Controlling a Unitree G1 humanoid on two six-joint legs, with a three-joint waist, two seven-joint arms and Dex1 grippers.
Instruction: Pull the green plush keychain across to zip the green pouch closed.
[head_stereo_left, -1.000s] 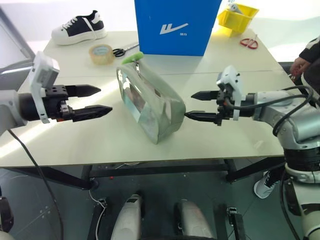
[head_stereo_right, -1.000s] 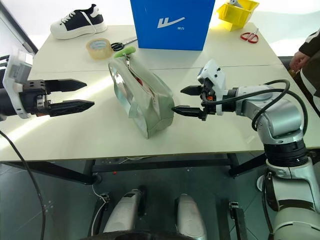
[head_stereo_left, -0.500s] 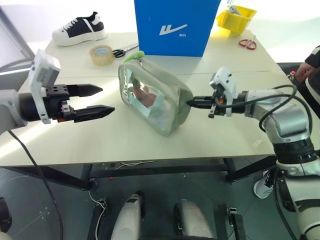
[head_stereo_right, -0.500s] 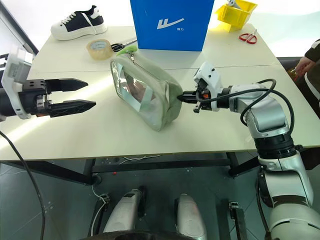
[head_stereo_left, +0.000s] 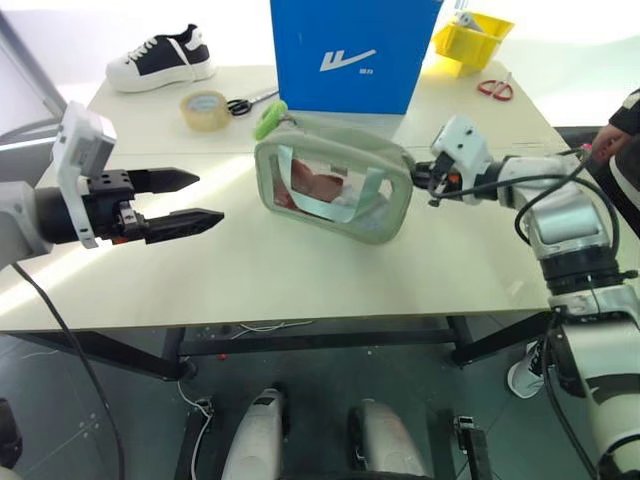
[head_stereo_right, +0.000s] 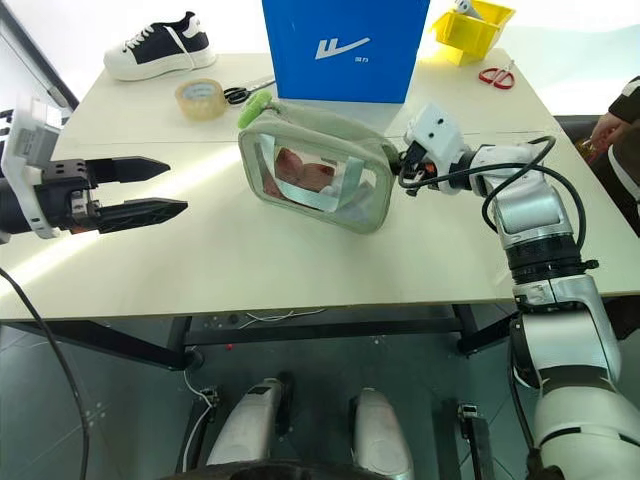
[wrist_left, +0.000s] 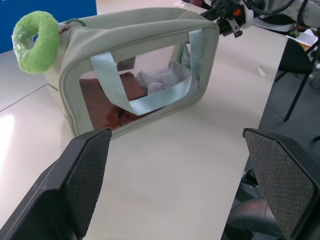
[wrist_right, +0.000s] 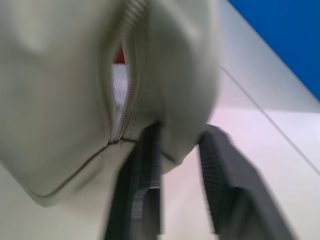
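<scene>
Sage-green pouch (head_stereo_left: 335, 188) stands upright mid-table, toward the far edge, just before the blue box (head_stereo_left: 350, 50). Its lime plush keychain (head_stereo_left: 269, 119) sits at the left top corner. The right gripper (wrist_right: 175, 150) pinches the pouch's right end; the left gripper (head_stereo_left: 195, 198) hovers apart, fingers spread.

1. Table (head_stereo_left: 300, 290): pale top with a seam line across it, dark frame underneath.
2. Blue box (head_stereo_left: 350, 50): upright at the far centre, white logo on its near face.
3. Sneaker (head_stereo_left: 160, 57): black and white, far left corner, resting on its sole.
4. Tape roll (head_stereo_left: 203, 109): tan, lying flat, nearer than the sneaker and left of the box.
5. Black-handled scissors (head_stereo_left: 245, 101): just right of the tape roll.
6. Yellow bin (head_stereo_left: 474, 38): far right, beside the box.
7. Red-handled scissors (head_stereo_left: 497, 87): near side of the bin.
8. Person (head_stereo_left: 622, 125): at the right edge, dark sleeve, partly visible.
</scene>
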